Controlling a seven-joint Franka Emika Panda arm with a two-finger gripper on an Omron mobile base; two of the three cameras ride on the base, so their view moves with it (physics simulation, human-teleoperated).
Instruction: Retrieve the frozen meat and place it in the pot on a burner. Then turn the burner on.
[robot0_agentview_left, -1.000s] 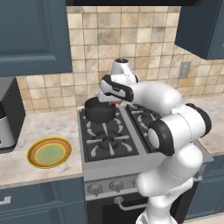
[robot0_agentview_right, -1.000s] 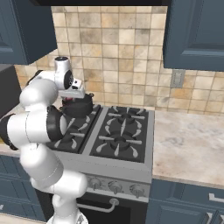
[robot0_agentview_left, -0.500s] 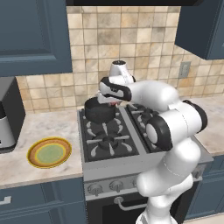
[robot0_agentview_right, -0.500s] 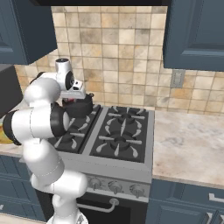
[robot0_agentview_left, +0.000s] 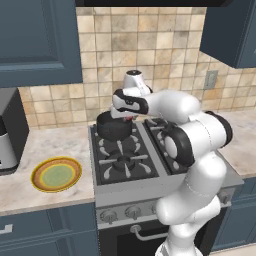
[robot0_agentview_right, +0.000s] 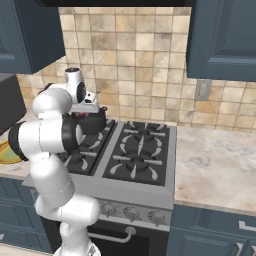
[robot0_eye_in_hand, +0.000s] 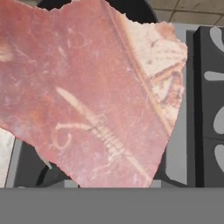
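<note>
The frozen meat (robot0_eye_in_hand: 87, 96), a pinkish-red lump with pale patches, hangs close in front of the hand camera and hides the fingertips. A red bit of the meat (robot0_agentview_left: 129, 118) shows under my gripper (robot0_agentview_left: 128, 115), which is shut on it just above the right rim of the black pot (robot0_agentview_left: 112, 126). The pot stands on the rear left burner of the stove. From the right base view the pot (robot0_agentview_right: 93, 122) sits just beyond my hand. Dark parts of the pot (robot0_eye_in_hand: 131, 8) show behind the meat in the hand view.
The front left burner (robot0_agentview_left: 121, 162) is bare, and so are the right burners (robot0_agentview_right: 140, 150). Silver knobs (robot0_agentview_left: 132, 212) line the stove front. A yellow-rimmed green plate (robot0_agentview_left: 56, 175) lies on the counter left of the stove. A dark appliance (robot0_agentview_left: 7, 130) stands at the far left.
The hand has shifted slightly to the left over the pot with the meat still in it. The pot and plate have not moved.
</note>
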